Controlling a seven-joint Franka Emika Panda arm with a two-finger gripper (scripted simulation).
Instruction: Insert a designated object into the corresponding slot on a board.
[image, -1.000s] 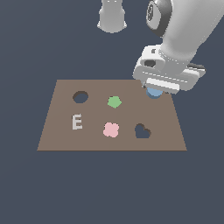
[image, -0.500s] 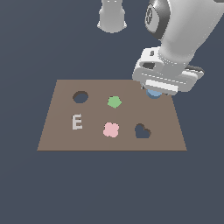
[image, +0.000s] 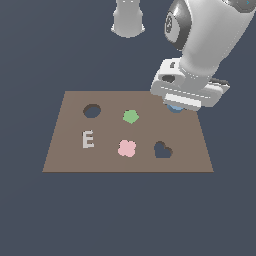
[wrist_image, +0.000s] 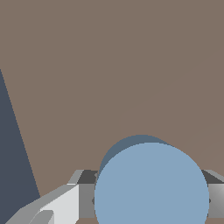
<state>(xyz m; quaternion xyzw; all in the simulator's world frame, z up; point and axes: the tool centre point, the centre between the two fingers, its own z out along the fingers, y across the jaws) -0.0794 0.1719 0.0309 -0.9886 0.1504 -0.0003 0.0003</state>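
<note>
The light-blue disc (image: 175, 108) lies at the far right corner of the brown board (image: 105, 160) in the exterior view, mostly hidden under the hand. My gripper (image: 175, 106) is down over it. In the wrist view the disc (wrist_image: 151, 188) fills the space between the two fingers (wrist_image: 86, 192), whose dark pads touch its sides, so the gripper (wrist_image: 149, 178) is shut on it. The disc's side shows as a darker blue crescent. The round slot (image: 92, 110) is a dark hole at the board's far left corner, well away from the gripper.
A green pentagon (image: 130, 116), a pink clover piece (image: 127, 148) and a white E (image: 88, 139) sit on the board. A dark heart-shaped hole (image: 162, 149) lies at the near right. The arm's base (image: 128, 17) stands beyond the board.
</note>
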